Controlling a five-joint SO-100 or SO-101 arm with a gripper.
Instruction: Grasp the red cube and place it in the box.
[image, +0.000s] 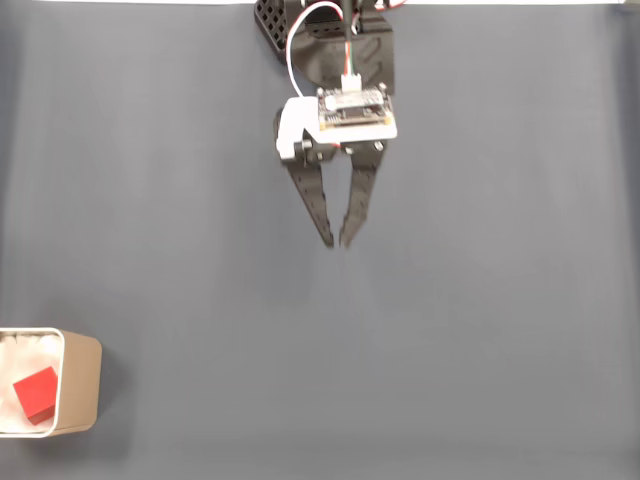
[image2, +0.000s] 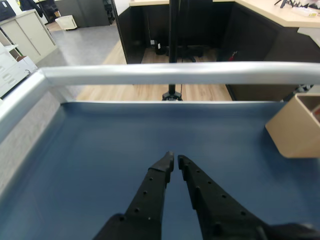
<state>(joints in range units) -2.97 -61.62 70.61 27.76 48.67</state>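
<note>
Red cube (image: 36, 394), matte, is sitting inside the beige box (image: 82, 385) at lower left of the fixed view. My gripper (image: 336, 243) is hanging top centre, fingertips nearly touching, holding nothing. Wrist view is showing the box's (image2: 295, 130) tan wall at right edge plus a metal rail (image2: 180, 73).

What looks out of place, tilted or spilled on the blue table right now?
Nothing stands out. The red cube lies inside the box, which stands upright at the table's lower left corner in the fixed view. The end effector hangs nearly closed and empty.
</note>
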